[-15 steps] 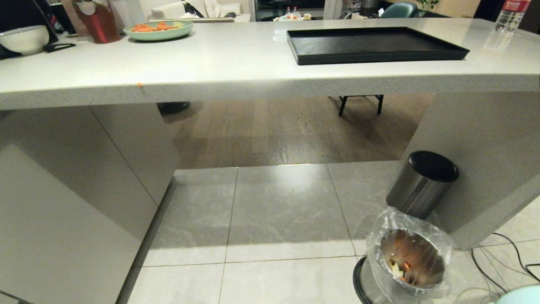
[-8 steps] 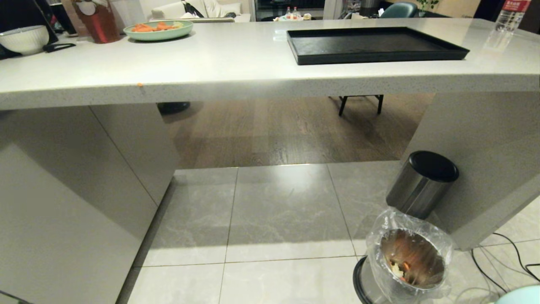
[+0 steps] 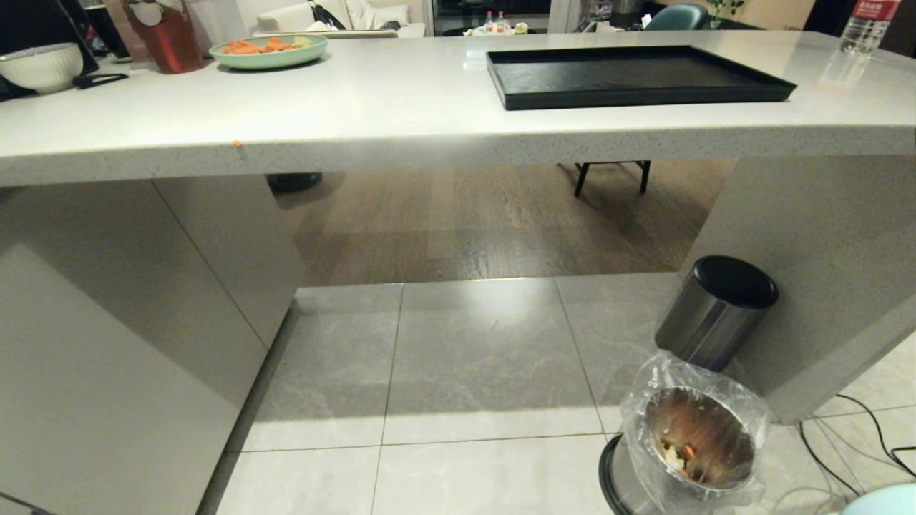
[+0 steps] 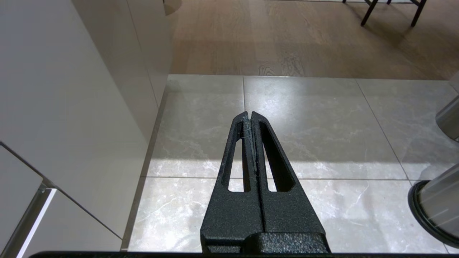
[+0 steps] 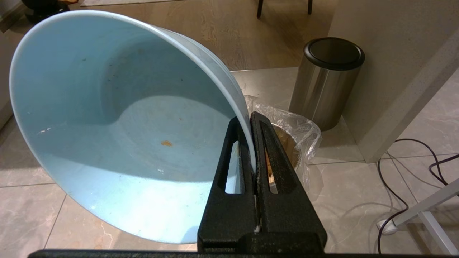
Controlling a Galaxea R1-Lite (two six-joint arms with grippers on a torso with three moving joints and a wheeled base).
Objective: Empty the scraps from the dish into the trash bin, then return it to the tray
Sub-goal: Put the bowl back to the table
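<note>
Kitchen, tiled floor under a white counter (image 3: 401, 107). Dish (image 5: 118, 118) tipped on edge, its rim pinched between the right gripper's (image 5: 251, 120) fingers, just beside the bin (image 3: 698, 440). Scraps (image 3: 680, 456) lie inside the bin. Tray (image 3: 637, 75) sits on the counter, well above the bin. Left gripper (image 4: 250, 115) fingers together, holding nothing.

In the head view only a sliver of the small round light-blue bowl (image 3: 882, 502) shows at the near right corner, the rest cut off by the edge, and neither arm appears. The scraps (image 3: 678, 456) inside the small round metal bin with its crinkly clear liner (image 3: 693, 438) are too small to sort apart. In the right wrist view the bowl and the black fingers (image 5: 252, 143) hide most of that bin. On the far left of the worktop (image 3: 372, 107), the white ribbed bowl (image 3: 39, 66) is cropped.
</note>
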